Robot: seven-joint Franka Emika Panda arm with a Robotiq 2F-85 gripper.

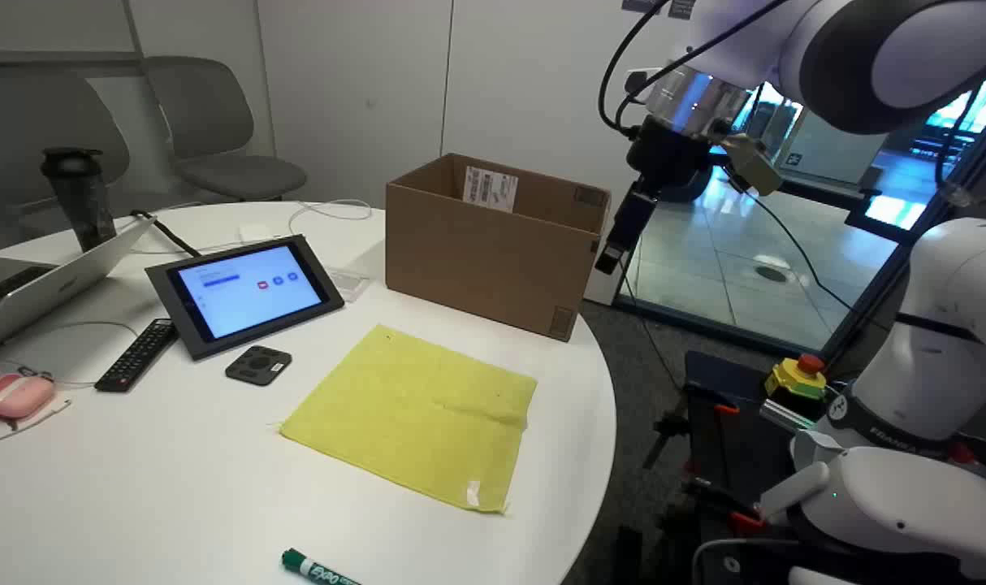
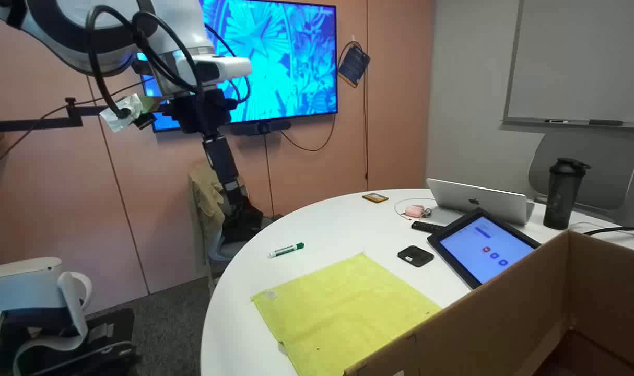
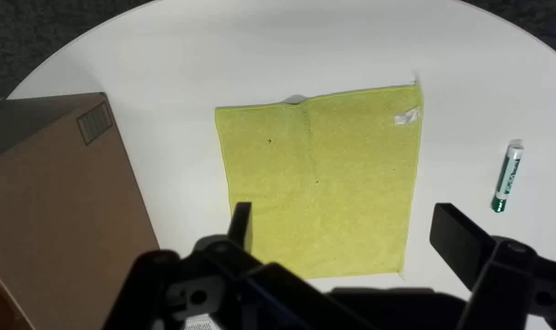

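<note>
From where I stood, the gripper (image 3: 344,224) hung high, its fingers wide apart, holding nothing. The yellow cloth (image 3: 324,183) lay nearly flat on the white table (image 1: 176,479) between the cardboard box (image 1: 489,252) and the green marker (image 3: 508,178), seemingly spaced so neither crowded it.

A black shaker bottle (image 2: 560,197) stands beside an open Apple laptop (image 2: 476,201); a remote control (image 1: 137,356) lies just beside a lit tablet (image 1: 248,289).
</note>
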